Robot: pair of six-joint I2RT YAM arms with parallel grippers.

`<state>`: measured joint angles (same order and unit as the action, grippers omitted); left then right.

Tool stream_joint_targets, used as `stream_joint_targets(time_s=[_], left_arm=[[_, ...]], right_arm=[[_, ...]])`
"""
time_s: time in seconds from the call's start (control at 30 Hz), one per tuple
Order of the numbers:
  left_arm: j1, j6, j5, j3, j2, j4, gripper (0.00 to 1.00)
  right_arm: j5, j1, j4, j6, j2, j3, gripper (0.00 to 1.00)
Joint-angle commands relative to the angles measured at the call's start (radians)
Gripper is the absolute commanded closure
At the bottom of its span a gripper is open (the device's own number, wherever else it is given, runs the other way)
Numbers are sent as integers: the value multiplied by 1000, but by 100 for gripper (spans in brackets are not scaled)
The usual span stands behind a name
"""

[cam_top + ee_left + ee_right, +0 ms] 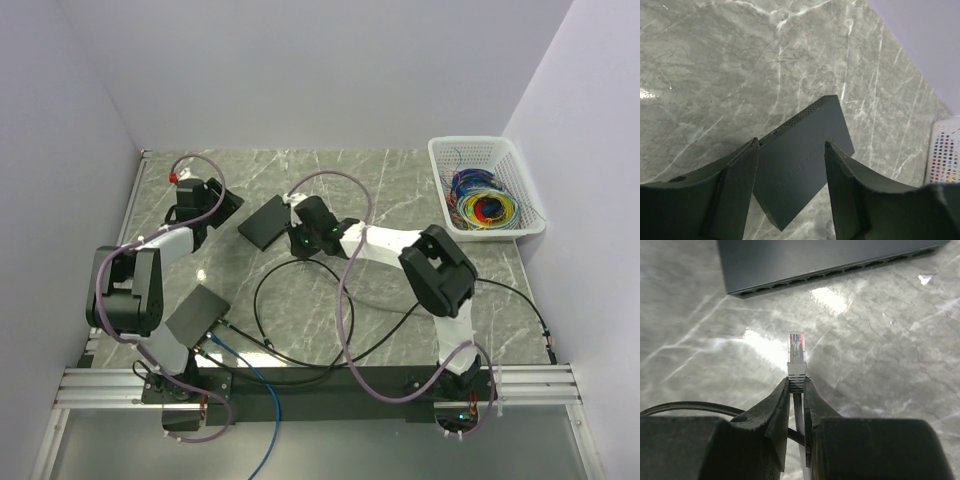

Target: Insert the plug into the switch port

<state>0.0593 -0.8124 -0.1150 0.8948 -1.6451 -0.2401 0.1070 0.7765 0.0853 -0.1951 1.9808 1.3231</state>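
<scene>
The switch [268,222] is a flat dark box lying on the marble table at mid-left. In the right wrist view its row of ports [840,272] runs along the top edge, facing me. My right gripper [797,382] is shut on the plug [796,352], a clear connector with a white boot. The plug points at the ports, with a stretch of bare table between them. Seen from above, the right gripper [298,238] sits just right of the switch. My left gripper [791,142] is open, and the switch [805,145] shows between its fingers, ungripped. From above, the left gripper [228,205] hangs left of the switch.
A white basket [487,190] of coloured wires stands at the back right, also seen in the left wrist view [946,150]. A second dark box [197,312] with a blue cable [255,385] lies near the left arm's base. A black cable [300,330] loops over the front middle.
</scene>
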Motion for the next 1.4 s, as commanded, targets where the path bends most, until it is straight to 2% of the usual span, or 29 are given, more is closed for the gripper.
stream_joint_targets(time_s=[0.0, 0.53, 0.9, 1.03, 1.37], left_arm=[[-7, 27, -21, 38, -25, -39, 40], [-9, 97, -121, 179, -242, -94, 42], [-7, 139, -156, 251, -355, -53, 43], [-9, 124, -193, 265, -363, -51, 45], [4, 91, -184, 268, -380, 10, 46]], right_arm=[[-90, 36, 74, 55, 35, 99, 100], [-168, 58, 287, 95, 253, 404, 100], [-185, 78, 344, 114, 296, 481, 100], [-179, 83, 344, 120, 303, 498, 100], [-171, 87, 346, 118, 296, 519, 100]])
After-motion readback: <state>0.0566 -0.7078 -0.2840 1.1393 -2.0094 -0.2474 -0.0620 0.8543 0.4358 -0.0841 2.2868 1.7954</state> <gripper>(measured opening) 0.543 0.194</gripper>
